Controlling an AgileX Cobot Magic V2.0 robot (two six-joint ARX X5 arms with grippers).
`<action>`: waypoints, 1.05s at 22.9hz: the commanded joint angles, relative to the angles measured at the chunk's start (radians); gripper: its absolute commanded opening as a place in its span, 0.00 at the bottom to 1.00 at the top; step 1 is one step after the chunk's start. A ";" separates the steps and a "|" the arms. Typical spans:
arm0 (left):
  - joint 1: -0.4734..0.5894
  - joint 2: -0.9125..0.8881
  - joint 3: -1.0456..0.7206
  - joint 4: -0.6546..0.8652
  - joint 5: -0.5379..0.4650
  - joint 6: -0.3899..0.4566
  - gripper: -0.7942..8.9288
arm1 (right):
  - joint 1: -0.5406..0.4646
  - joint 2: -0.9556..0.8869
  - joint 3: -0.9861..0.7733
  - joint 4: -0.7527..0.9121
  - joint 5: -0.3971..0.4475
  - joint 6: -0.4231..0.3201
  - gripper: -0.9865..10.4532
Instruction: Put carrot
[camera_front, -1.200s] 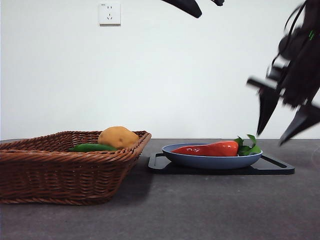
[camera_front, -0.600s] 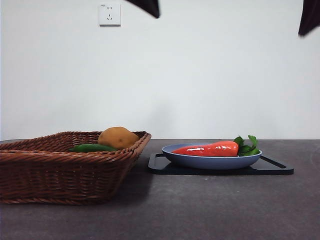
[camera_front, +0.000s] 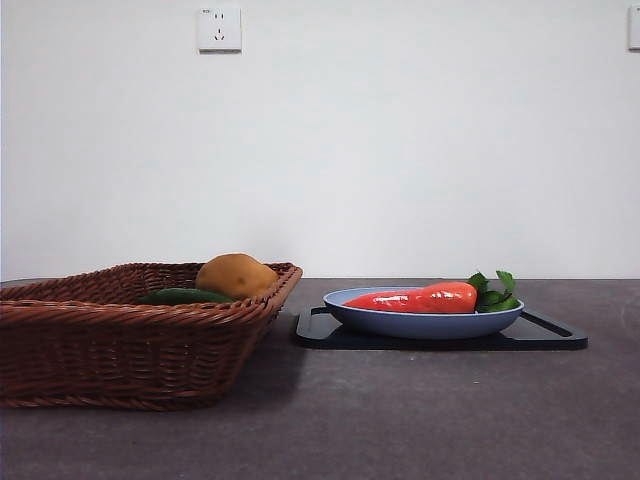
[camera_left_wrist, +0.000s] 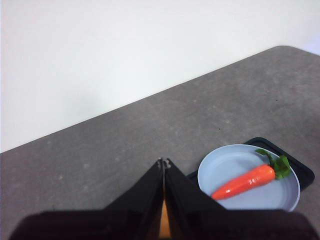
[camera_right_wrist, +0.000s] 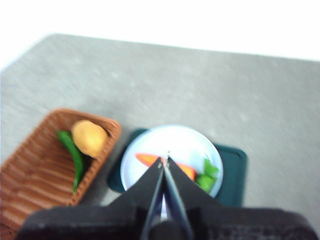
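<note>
The carrot (camera_front: 415, 298) lies in the blue plate (camera_front: 420, 322), which sits on a black tray (camera_front: 555, 334) on the dark grey table (camera_front: 400, 420). Beside the tray, a wicker basket (camera_front: 120, 350) holds a potato (camera_front: 236, 274) and a green vegetable (camera_front: 183, 296). A white wall (camera_front: 400, 150) with a socket (camera_front: 219, 27) stands behind. High above, the left gripper (camera_left_wrist: 163, 162) and right gripper (camera_right_wrist: 165, 161) have their jaws together, holding nothing.

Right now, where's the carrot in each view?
Front view: carrot lies on the blue plate, right of the wicker basket.
Left wrist view: carrot on the plate, beside the shut left gripper.
Right wrist view: carrot partly behind the shut right gripper.
Shared landmark: the blue plate.
</note>
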 joint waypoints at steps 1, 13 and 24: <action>-0.002 -0.167 -0.154 0.050 -0.030 0.006 0.09 | 0.034 -0.082 -0.148 0.155 0.010 -0.008 0.09; -0.003 -0.607 -0.465 -0.043 -0.079 -0.104 0.09 | 0.076 -0.337 -0.579 0.394 0.164 0.002 0.09; -0.003 -0.602 -0.465 -0.035 -0.081 -0.105 0.09 | 0.077 -0.337 -0.579 0.383 0.237 0.002 0.09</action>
